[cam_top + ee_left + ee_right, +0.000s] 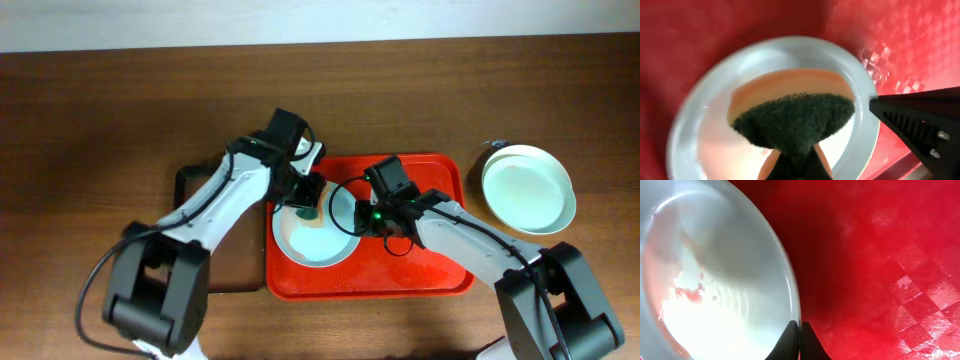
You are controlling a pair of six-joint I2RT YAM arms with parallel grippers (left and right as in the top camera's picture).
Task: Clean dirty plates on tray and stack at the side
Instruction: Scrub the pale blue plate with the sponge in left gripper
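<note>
A pale bluish-white plate [312, 246] lies in the left half of the red tray [430, 272]. My left gripper [305, 193] is shut on a dark green sponge [303, 211] and holds it on the plate's far side. In the left wrist view the sponge [795, 120] sits on the plate [700, 110], held by the jaws [800, 169]. My right gripper [360, 216] is shut on the plate's right rim. The right wrist view shows these jaws [800, 330] pinching the rim of the plate [730, 250], which has a red smear [687, 292].
A pale green plate [528, 188] lies on the table right of the tray, with a small dark thing [492, 147] at its far-left edge. A narrow black tray [195, 185] lies left of the red tray, partly under my left arm.
</note>
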